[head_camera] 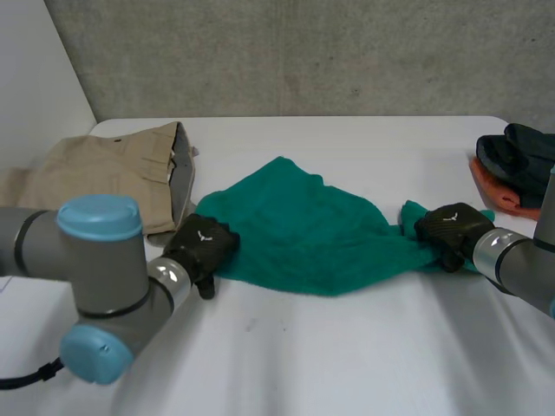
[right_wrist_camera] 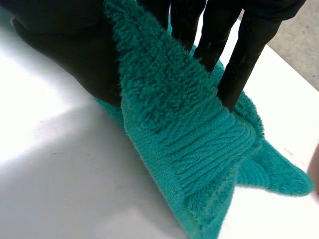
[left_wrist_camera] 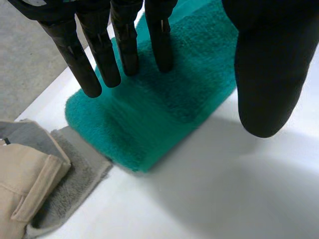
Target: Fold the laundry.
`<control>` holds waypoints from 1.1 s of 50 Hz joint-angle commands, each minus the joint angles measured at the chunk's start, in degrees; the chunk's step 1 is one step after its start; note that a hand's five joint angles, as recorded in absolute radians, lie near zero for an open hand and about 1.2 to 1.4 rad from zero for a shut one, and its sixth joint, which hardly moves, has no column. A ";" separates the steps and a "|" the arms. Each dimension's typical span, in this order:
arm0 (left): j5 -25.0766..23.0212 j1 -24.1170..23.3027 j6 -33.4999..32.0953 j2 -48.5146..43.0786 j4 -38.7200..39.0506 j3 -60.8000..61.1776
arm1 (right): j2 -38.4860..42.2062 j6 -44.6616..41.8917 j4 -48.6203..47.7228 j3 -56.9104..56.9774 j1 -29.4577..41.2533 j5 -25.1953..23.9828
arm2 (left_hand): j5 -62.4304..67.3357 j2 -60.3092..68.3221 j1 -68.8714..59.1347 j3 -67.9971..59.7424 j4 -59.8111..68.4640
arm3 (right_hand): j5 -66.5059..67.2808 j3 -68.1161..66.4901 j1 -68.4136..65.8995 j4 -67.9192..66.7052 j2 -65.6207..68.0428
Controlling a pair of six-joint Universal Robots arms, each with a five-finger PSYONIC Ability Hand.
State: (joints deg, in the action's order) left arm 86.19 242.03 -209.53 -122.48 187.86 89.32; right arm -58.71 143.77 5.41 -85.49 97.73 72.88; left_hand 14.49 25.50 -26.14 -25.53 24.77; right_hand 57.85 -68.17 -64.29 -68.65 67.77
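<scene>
**A hand at each end of the green towel**

The towel lies rumpled in the middle of the white table, seemingly so the two hands can draw it flat before a fold. The right hand has the right-end corner clamped, with a ridge of cloth pinched between thumb and fingers. The left hand grips nothing. Its fingers are straight, tips down on the left edge, thumb apart above bare table. Khaki trousers sit just beside it.
</scene>
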 commanded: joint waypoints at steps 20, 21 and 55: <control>-0.49 3.54 -0.62 -15.15 0.05 -21.46 | 0.08 -0.51 -0.13 -2.32 0.18 -1.60 | 9.61 8.60 -7.96 -8.57 9.33 | 12.15 -11.83 -15.71 -11.35 12.23; -0.67 3.63 -0.71 -15.50 0.05 -21.90 | 0.08 -0.51 -0.22 -2.40 0.18 -1.60 | 9.61 8.60 -7.96 -8.57 9.33 | 12.15 -11.83 -15.71 -11.35 12.23; -1.64 3.18 0.78 25.62 -7.58 -7.75 | -21.79 -13.31 21.90 9.19 -6.84 -1.77 | 55.51 54.50 -53.86 -54.47 55.23 | 12.15 -11.83 -15.71 -11.35 12.23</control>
State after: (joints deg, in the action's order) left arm 84.96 244.57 -213.35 -107.62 186.22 80.27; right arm -73.44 139.35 17.04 -79.84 95.47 71.43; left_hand 55.17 68.03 -65.32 -66.88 68.43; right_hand 57.82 -68.17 -64.29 -68.66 67.77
